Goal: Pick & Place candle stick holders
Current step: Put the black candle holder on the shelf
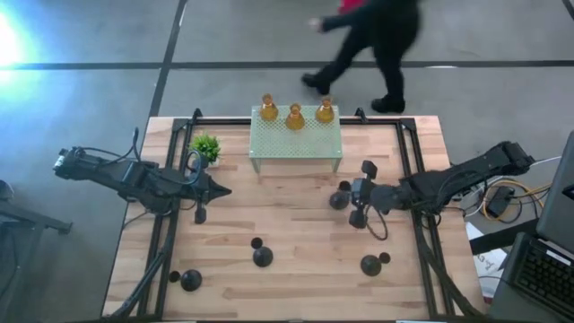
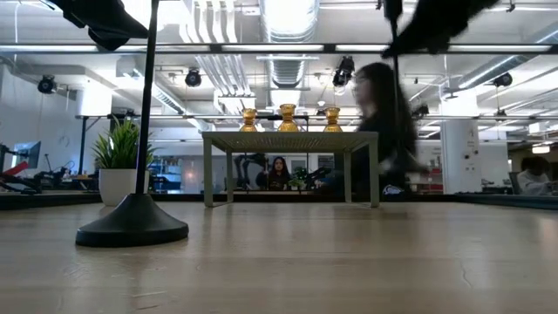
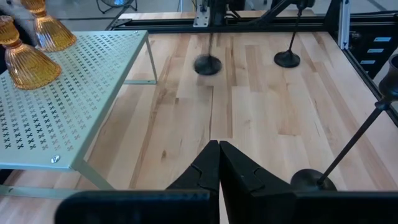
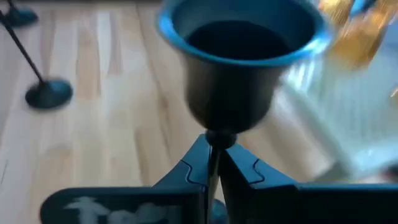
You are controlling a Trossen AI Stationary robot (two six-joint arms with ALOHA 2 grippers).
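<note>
Our right gripper (image 4: 213, 163) clenches a black holder's (image 4: 239, 68) thin stem just right of the mint stand (image 1: 296, 144); we risk it swinging or slipping. Left gripper (image 3: 219, 163) clenched, empty.

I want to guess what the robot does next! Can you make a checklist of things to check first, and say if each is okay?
1. Right gripper shut on a black holder, pinching the thin stem under its cup: ok.
2. Left gripper shut and empty, away from the work: ok.
3. Three amber holders upright on the green stand: ok.
4. Bare room on the stand's front part: ok.
5. Held holder lifted off the table: ok.
6. Person walking behind the table, not over it: ok.
</note>
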